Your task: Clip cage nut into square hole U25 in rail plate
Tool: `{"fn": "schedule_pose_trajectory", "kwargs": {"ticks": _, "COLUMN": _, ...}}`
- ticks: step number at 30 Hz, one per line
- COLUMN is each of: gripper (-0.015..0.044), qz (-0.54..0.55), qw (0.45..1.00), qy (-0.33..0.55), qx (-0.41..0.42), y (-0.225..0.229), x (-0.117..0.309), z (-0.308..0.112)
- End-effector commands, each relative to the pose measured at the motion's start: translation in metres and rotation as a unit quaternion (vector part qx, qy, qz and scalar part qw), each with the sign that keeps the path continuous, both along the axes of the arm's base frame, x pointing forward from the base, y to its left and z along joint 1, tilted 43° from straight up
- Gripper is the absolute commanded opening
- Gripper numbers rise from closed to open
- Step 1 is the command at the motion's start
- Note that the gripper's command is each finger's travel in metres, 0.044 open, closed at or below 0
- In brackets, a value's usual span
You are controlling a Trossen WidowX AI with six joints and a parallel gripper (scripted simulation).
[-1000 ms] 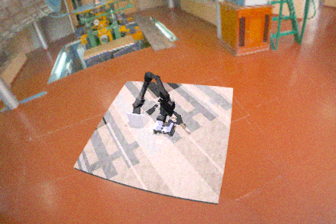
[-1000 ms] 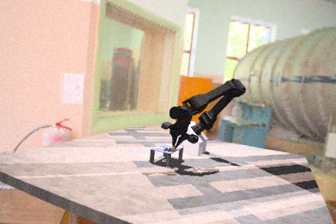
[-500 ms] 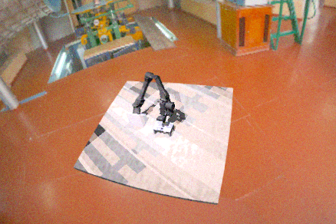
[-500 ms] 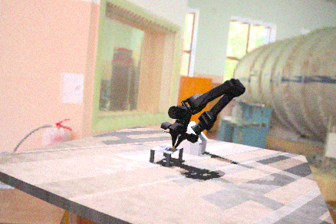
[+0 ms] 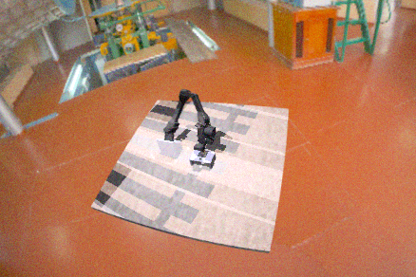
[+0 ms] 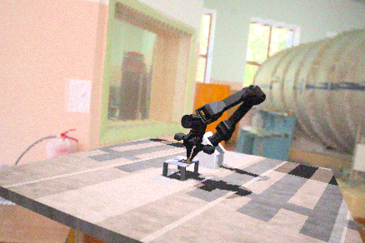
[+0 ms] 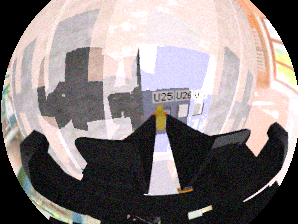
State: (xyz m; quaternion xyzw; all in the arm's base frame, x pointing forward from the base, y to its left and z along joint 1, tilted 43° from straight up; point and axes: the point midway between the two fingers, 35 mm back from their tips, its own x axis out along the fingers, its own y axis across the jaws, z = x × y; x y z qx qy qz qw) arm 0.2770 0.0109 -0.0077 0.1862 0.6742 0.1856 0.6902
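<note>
Nearest first, from the wrist view: one pair of black fingers, close together, pinching the cage nut. Item, one cage nut, yellow, small, held at the tips just beside the U25 label; whether any part is inside the hole cannot be told. Handling, by judgement: light, springy at the wings, stiff in the body, liable to skid or flick out if gripped off-centre; best taken squarely across both wings, squeezed evenly until hooked, then released gently (a sudden opening might kick it askew). Item, one rail plate, pale, raised on dark legs, further square openings beside U25; probably rigid, its legs best left unnudged. Beyond, one black arm, bent high over the counter. Farthest, one orange cabinet on the floor. Step in hand, apparently: seating the nut, release outstanding.
</note>
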Motion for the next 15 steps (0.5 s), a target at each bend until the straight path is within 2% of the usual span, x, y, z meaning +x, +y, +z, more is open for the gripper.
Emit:
{"fn": "schedule_pose_trajectory", "kwargs": {"ticks": 1, "gripper": 0.0029, "qz": 0.001, "qw": 1.0, "qy": -0.004, "qx": 0.003, "y": -0.0009, "x": 0.0021, "z": 0.0012}}
{"fn": "schedule_pose_trajectory", "kwargs": {"ticks": 15, "gripper": 0.0029, "qz": 0.001, "qw": 1.0, "qy": -0.004, "qx": 0.01, "y": -0.0014, "x": 0.0021, "z": 0.0007}}
